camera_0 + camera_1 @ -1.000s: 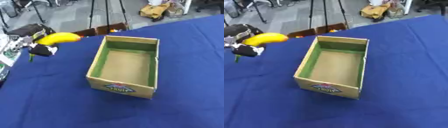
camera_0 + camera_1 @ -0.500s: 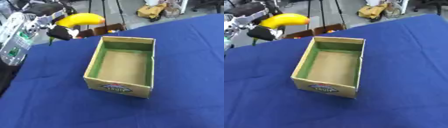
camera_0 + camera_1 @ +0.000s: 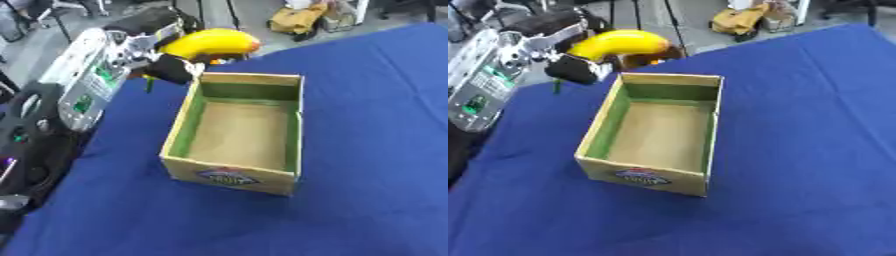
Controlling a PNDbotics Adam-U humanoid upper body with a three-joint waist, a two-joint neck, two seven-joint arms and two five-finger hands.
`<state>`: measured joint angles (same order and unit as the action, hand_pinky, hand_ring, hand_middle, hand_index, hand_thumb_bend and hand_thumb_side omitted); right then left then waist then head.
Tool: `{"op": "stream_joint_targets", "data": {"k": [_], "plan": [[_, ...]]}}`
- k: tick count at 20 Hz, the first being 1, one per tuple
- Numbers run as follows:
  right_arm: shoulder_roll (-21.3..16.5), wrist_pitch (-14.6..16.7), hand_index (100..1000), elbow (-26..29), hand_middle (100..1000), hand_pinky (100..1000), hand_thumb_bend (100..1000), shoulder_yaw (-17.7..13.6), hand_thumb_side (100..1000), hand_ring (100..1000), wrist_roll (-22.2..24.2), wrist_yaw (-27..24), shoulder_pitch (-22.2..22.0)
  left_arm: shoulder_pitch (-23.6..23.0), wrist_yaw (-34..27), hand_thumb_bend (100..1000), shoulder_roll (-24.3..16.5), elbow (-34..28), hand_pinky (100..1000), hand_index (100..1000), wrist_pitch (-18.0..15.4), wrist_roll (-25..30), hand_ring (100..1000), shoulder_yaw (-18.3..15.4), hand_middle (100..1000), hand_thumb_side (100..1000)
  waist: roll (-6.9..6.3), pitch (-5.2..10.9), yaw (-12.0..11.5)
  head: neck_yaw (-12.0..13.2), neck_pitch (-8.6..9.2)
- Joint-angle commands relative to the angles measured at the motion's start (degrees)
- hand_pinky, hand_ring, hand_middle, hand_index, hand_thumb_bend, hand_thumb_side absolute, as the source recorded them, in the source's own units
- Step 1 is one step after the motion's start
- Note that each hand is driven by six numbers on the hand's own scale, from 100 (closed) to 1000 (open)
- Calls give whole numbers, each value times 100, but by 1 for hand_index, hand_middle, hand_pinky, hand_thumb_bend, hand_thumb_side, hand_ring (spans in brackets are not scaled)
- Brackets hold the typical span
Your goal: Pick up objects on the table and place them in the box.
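A yellow banana is held in the air by my left hand, whose fingers curl round its left end. It hangs just beyond the far left corner of an open cardboard box with a green inner lining and nothing visible inside. The box stands in the middle of the blue table. My left arm, silver and black, comes in from the left edge. My right hand shows in neither view.
Beyond the table's far edge lies a grey floor with tripod legs and a yellow-brown bag. The blue cloth stretches bare to the right of and in front of the box.
My left hand has carried the banana to the right and toward the box, from the far left to its far left corner. More of my left arm shows now.
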<state>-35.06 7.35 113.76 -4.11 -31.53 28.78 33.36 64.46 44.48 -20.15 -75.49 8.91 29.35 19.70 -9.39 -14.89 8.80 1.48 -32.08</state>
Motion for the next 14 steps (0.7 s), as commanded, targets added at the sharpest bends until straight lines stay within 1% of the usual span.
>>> {"op": "stream_joint_targets", "data": {"k": [1,5,12,14], "plan": [[-61,27,914,83,815,718,100,-4,1000,844,7,-53,121,149,56,100,157,142,174,739,7,-152,473,9,631,416,55,75,25,48,91],[-33,41,914,83,814,718,100,4,1000,844,7,-65,167,110,380,100,460,465,179,743,43,-387,478,65,634,420,49,39,86,83,129],[-7,51,914,83,814,719,100,14,1000,844,13,-82,199,78,1181,100,765,862,229,768,29,-698,520,106,669,422,41,0,127,125,166],[6,57,914,83,814,719,100,16,1000,844,13,-87,218,44,1389,100,881,944,242,772,81,-828,533,105,675,423,44,-14,145,150,180]]}}
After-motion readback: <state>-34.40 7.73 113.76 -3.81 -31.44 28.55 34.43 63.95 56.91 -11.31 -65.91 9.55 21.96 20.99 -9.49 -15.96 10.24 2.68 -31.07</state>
